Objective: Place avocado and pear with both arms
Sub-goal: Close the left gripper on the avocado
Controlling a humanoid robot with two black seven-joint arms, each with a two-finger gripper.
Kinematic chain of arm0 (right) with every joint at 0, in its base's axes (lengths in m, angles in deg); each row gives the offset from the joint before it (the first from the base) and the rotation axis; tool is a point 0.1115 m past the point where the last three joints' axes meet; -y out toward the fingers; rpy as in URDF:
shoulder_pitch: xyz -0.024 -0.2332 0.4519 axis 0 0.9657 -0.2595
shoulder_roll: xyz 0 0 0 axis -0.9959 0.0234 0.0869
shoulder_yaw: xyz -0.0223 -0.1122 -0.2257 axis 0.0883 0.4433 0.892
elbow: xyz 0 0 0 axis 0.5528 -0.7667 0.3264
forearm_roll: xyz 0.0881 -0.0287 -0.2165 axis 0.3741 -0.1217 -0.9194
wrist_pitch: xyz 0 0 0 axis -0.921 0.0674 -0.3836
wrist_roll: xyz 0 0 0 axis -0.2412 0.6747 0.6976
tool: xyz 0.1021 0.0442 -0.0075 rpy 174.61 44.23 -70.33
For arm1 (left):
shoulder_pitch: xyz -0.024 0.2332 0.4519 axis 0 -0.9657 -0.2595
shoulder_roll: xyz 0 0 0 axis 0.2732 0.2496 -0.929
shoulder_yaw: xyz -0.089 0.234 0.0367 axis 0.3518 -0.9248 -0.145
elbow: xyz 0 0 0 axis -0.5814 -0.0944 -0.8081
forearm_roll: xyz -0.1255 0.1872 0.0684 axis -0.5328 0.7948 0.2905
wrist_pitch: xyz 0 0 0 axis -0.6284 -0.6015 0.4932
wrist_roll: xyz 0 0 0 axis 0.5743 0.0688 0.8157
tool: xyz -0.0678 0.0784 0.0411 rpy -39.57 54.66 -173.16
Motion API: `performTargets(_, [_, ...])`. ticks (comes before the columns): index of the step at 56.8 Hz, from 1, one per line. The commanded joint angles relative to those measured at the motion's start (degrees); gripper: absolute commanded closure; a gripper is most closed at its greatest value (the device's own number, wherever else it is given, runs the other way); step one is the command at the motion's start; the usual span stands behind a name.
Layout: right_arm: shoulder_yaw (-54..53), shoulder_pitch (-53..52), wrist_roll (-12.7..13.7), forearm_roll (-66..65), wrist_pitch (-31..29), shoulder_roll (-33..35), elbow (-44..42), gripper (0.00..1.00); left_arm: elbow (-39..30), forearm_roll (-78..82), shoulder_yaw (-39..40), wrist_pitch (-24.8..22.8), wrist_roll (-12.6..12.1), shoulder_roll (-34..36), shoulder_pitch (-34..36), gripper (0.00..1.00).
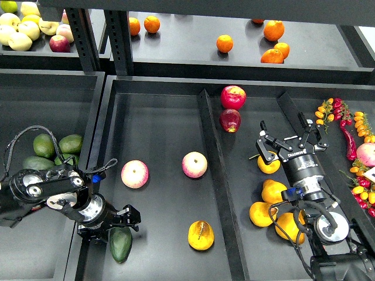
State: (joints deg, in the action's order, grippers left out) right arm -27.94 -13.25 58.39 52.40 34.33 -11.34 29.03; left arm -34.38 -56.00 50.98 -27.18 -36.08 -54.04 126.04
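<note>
The dark green avocado (pixel 120 244) lies on the floor of the middle tray (pixel 158 129), near its front left corner. My left gripper (pixel 115 225) is low over the avocado's upper end, fingers spread to either side of it, open. The pear (pixel 201 235), golden with a brown streak, lies alone on the same tray floor, right of the avocado. My right gripper (pixel 289 139) is open and empty in the right compartment, just above a plain yellow pear (pixel 269 163), far from the streaked pear.
Two pink-yellow apples (pixel 135 174) (pixel 194 164) lie in the middle tray. A divider (pixel 214 170) separates it from red apples (pixel 233 97) and plain pears (pixel 273 192). Lighter avocados (pixel 70 143) lie at the right side of the left tray. Oranges (pixel 224 43) sit on the shelf; chillies (pixel 347 137) lie far right.
</note>
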Motion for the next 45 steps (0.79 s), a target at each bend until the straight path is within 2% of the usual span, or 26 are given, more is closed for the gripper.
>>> performTargets(1, [0.00,0.00,0.00,0.00,0.00,0.00,0.00,0.00,-0.07,-0.21,-0.09,0.00,0.00,-0.01,-0.39,0.00])
performTargets(45, [0.00,0.00,0.00,0.00,0.00,0.00,0.00,0.00,0.02,-1.97,1.93,0.00,0.00,-0.01,-0.48,0.00])
